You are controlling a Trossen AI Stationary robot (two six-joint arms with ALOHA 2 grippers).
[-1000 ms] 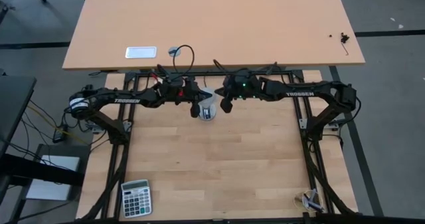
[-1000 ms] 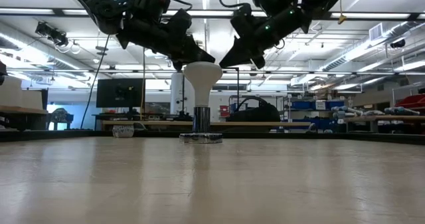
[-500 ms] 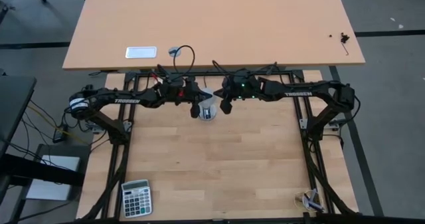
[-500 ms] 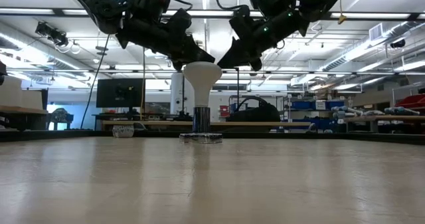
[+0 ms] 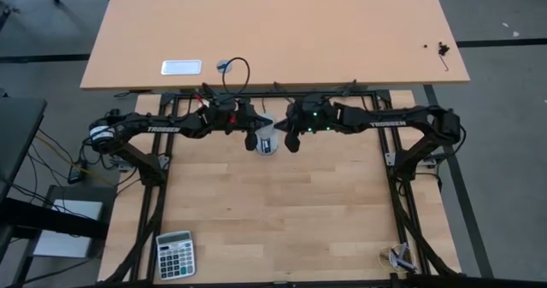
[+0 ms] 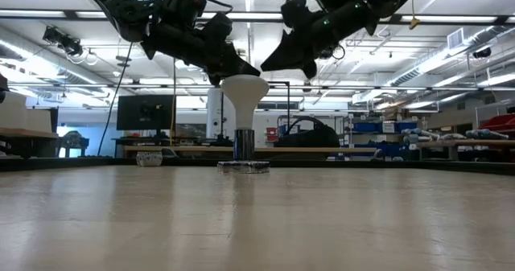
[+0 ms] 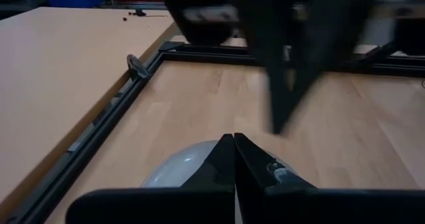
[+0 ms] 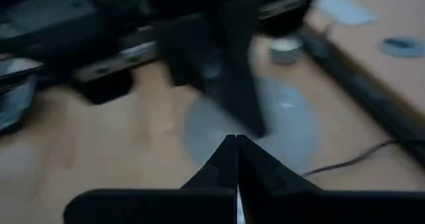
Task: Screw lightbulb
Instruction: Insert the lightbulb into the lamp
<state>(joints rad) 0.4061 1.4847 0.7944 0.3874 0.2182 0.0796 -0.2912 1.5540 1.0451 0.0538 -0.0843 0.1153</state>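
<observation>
The bulb [image 6: 245, 90] is standing upright with its base down in the socket [image 6: 244, 165] on the table [image 6: 257, 223], dome up. The left claw [image 6: 233, 68] is sitting just at the dome's edge, and its wrist view is showing the two fingers pressed together with the dome directly below them, so it is closed and gripping nothing. The right claw [image 6: 278, 62] is hanging just beside the dome on the other side, a little above the rim, apart from it; its fingers are also meeting tip to tip, closed on nothing.

To turn the bulb well, I think one claw should be opening wide, coming down around the dome rim and gripping it evenly, while the turning axis is staying vertical over the socket. Pushing from one side only could be tilting the bulb and crossing the thread. The other claw could be steadying the socket, which is light and may be spinning with the bulb.

The socket is the only holder here, and it is holding the bulb's base.
</observation>
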